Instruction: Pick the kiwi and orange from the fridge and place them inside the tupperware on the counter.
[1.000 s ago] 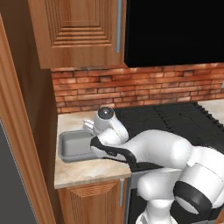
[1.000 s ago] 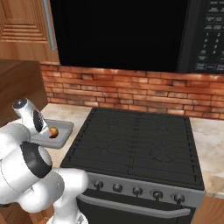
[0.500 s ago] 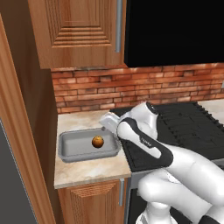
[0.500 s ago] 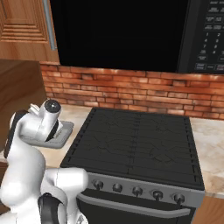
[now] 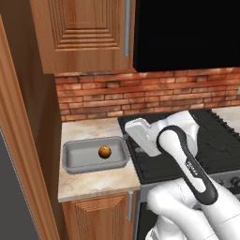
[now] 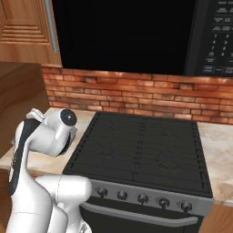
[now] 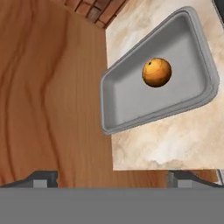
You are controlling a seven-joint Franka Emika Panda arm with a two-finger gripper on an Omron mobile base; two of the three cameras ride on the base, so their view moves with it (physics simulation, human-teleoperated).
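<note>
The orange (image 5: 104, 151) (image 7: 156, 72) lies loose in the middle of the grey tupperware (image 5: 75, 159) (image 7: 127, 105), which sits on the beige counter (image 5: 93, 180) (image 7: 175, 140). My gripper (image 7: 112, 177) is open, its two dark fingertips (image 7: 43, 177) set wide apart with nothing between them. It hovers above and to the right of the tray, and my hand (image 5: 140, 136) is over the stove's left edge. The kiwi is out of view. A dark grey strip at the far left may be the fridge (image 5: 7, 197).
A black stovetop (image 5: 211, 140) (image 6: 141, 145) adjoins the counter on the right. A tall wooden side panel (image 5: 28, 140) (image 7: 48, 87) borders the counter on the left. A wall cabinet (image 5: 84, 33) and a brick backsplash (image 5: 140, 93) stand behind.
My hand has drawn back from over the tray, up and to the right toward the stove. The orange stays in the tray, now uncovered.
</note>
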